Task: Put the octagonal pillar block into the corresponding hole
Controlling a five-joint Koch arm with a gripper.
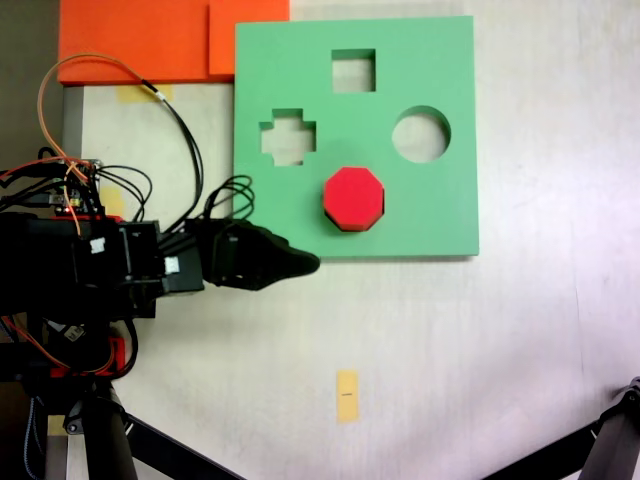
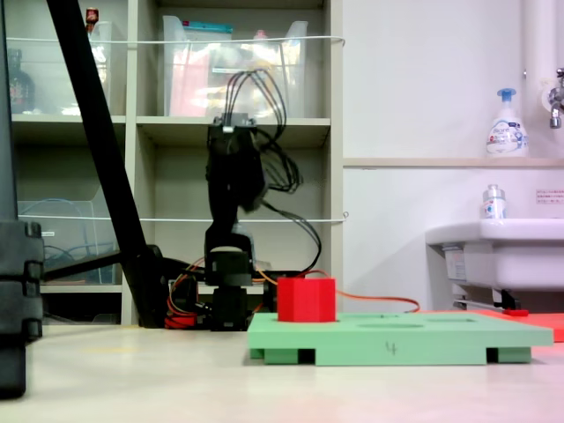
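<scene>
The pale table (image 1: pixel 480 340) carries a square green foam board (image 1: pixel 440 215), which lies flat on it. Against the board's upper left corner, in the view from above, lie orange foam sheets (image 1: pixel 140 40), touching the board's edge, and a strip of yellowish tape (image 1: pixel 346 396) is stuck to the table well below the board. To the left of the board the arm's base (image 2: pixel 225 304) stands on the table, and black tripod legs (image 1: pixel 160 445) rest at the lower left, away from the board.
</scene>
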